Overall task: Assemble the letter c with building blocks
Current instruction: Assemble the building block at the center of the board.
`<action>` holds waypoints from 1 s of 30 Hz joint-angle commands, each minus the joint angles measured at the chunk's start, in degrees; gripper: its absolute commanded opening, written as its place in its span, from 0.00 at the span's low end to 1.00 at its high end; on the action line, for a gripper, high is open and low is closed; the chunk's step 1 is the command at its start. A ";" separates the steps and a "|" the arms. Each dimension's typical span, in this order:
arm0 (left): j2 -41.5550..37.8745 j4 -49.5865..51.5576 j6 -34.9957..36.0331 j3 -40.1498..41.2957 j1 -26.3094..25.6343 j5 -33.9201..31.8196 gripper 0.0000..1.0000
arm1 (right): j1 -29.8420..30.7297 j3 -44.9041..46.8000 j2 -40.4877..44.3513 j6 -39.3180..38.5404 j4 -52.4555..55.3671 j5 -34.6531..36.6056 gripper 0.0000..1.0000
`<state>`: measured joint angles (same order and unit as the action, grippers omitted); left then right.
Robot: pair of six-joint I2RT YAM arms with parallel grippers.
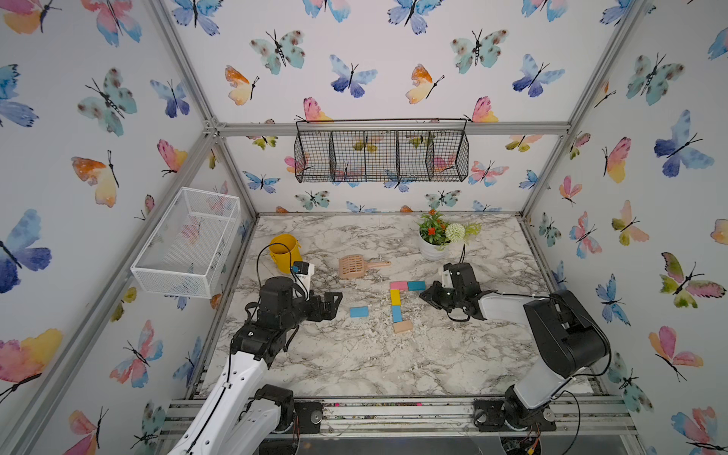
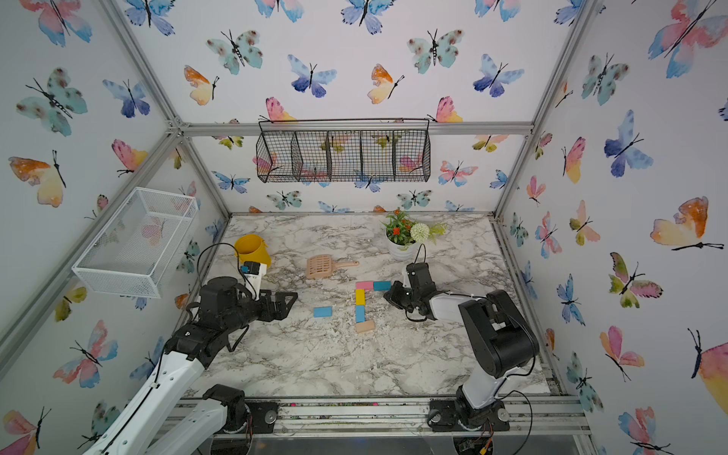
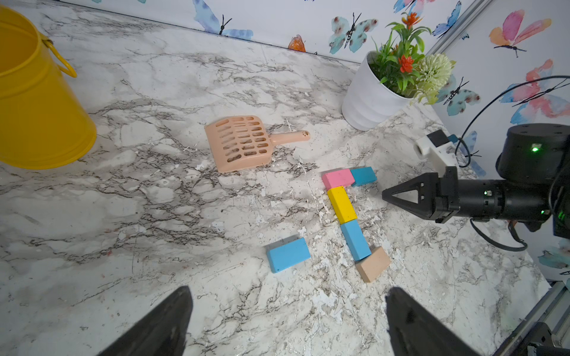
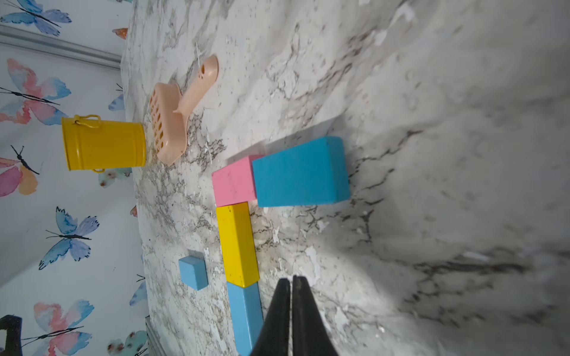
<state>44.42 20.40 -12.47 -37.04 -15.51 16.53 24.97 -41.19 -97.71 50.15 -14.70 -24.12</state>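
Loose light blue block [image 3: 288, 255] flat on tabletop [image 3: 154, 215], apart from partial C (pink [image 3: 337, 178], teal [image 3: 364, 175], yellow [image 3: 341, 204], blue [image 3: 355, 239], tan [image 3: 372, 263] end to end), on left-arm side. Likely light, rigid, smooth-painted; pinch across narrow width. Left jaws wide, empty, nearby. Right jaws closed, empty, beside teal.

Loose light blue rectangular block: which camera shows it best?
Left wrist: the loose light blue rectangular block appears largest there, unobstructed. Both top views show it tiny; the right wrist shows it small, foreshortened.
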 commanded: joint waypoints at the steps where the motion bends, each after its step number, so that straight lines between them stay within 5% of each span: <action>1: -0.83 -0.81 0.06 0.60 -0.27 -1.06 0.98 | 0.08 -1.76 -1.89 1.88 -2.44 -1.31 0.05; 30: -0.81 -0.80 0.07 0.53 -0.23 -1.07 0.98 | 0.08 -8.60 -10.23 1.10 1.20 1.71 0.04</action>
<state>44.34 20.40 -12.47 -37.04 -15.51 16.36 25.10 -48.05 -106.21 51.96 -15.29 -23.73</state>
